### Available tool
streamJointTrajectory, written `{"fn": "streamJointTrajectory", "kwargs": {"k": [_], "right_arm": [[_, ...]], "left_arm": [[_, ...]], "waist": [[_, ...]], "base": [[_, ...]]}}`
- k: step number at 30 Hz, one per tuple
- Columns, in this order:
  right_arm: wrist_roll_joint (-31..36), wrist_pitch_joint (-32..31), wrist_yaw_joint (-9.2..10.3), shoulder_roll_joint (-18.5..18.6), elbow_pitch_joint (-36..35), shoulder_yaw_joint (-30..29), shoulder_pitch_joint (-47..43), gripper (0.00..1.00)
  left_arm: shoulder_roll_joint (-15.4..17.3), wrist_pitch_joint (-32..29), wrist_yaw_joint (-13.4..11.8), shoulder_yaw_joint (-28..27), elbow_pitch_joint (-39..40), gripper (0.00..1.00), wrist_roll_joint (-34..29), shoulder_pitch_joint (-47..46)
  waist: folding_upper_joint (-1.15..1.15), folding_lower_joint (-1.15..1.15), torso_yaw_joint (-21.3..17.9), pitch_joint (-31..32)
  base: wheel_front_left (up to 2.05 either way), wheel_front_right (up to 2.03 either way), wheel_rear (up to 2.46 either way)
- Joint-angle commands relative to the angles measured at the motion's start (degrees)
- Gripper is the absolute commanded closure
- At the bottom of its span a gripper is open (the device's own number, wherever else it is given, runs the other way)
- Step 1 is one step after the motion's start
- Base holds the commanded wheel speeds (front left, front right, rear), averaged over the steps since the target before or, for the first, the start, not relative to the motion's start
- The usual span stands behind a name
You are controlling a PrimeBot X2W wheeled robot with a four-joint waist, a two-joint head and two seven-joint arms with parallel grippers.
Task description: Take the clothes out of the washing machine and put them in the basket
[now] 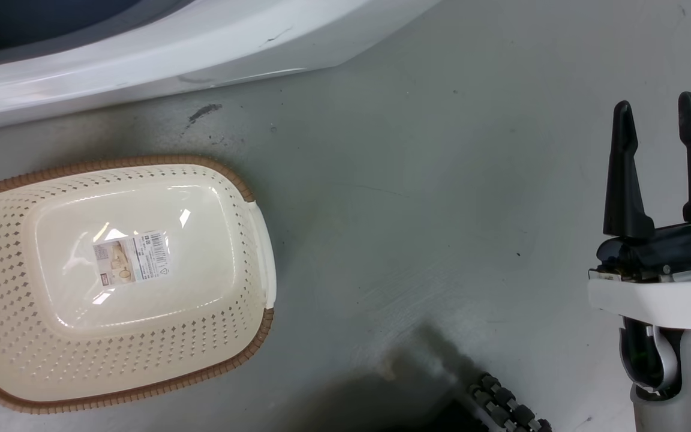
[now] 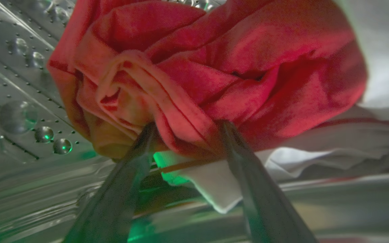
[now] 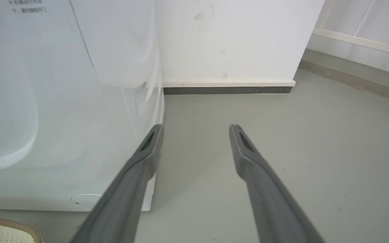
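Observation:
In the left wrist view, bright-red clothes [image 2: 214, 67] with a white panel [image 2: 316, 152] lie bunched in the perforated steel drum [image 2: 19, 101] of the washing machine [image 1: 141, 54]. My left gripper [image 2: 187, 126] is open, its two fingertips spread on either side of a red fold and touching it. The cream basket [image 1: 99, 163] with brown rim trim stands empty on the floor just in front of the machine, a label on its bottom. At the right, my right gripper [image 1: 654, 105] is open over bare floor with nothing between its fingers. From the right wrist, that gripper [image 3: 194, 130] points past the machine's white front [image 3: 79, 118].
A white wall with a dark baseboard [image 3: 228, 90] runs behind the machine's right side. Grey floor [image 1: 441, 210] stretches between the basket and my right arm. A ribbed black wheel [image 1: 507, 408] of my base sits at the bottom edge. The basket's corner [image 3: 2, 229] shows by the machine.

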State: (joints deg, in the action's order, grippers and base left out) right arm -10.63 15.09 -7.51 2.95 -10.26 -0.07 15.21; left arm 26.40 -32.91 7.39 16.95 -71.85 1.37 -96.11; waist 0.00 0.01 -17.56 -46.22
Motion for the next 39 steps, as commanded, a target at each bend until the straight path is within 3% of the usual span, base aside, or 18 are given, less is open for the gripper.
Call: {"fn": "streamJointTrajectory", "kwargs": {"k": [1, 7, 8, 9, 17, 25, 39], "right_arm": [[-0.2, 0.1, 0.04, -0.1, -0.1, 0.0, 0.9, 0.0], [-0.3, 0.1, 0.04, -0.1, -0.2, -0.1, 1.1, 0.0], [-0.3, 0.1, 0.04, -0.1, -0.1, -0.1, 1.1, 0.0], [-0.3, 0.1, 0.04, -0.1, -0.1, -0.1, 1.1, 0.0], [0.7, 0.1, 0.04, -0.1, 0.2, -0.2, 0.8, 0.0], [2.9, 0.1, 0.04, -0.1, 0.4, -0.3, -0.6, 0.0], [8.4, 0.1, 0.04, -0.1, 2.7, -1.1, -6.3, 0.0]], "left_arm": [[0.1, -1.0, 0.0, 0.5, -0.6, 0.0, 0.4, 0.8], [0.0, -2.6, 0.1, 1.6, -0.9, 0.0, 1.0, 1.7], [0.1, -2.4, 0.1, 1.8, -0.7, 0.53, 1.1, 1.7], [0.2, -1.8, 0.1, 2.2, -0.2, 1.0, 1.0, 1.7], [0.4, 2.6, 0.0, 2.8, 2.6, 1.0, 2.5, 2.3], [-1.0, 12.0, -0.4, 2.3, 5.1, 1.0, 4.6, 7.7], [-7.6, 32.7, -0.2, 1.2, 6.4, 1.0, 10.6, 25.4]], "waist": [[0.0, -0.01, -0.1, -0.3], [0.0, -0.01, -0.2, -0.7], [0.0, -0.01, -0.2, -0.7], [0.0, -0.01, -0.2, -0.8], [0.0, -0.01, 0.2, 0.6], [0.0, -0.01, 2.0, 5.4], [0.0, -0.01, 7.6, 19.3]], "base": [[0.0, 0.0, 0.0], [0.0, 0.0, 0.0], [0.0, 0.0, 0.0], [0.0, 0.0, 0.0], [0.0, 0.0, 0.0], [0.0, 0.0, 0.0], [0.0, 0.0, 0.0]]}}
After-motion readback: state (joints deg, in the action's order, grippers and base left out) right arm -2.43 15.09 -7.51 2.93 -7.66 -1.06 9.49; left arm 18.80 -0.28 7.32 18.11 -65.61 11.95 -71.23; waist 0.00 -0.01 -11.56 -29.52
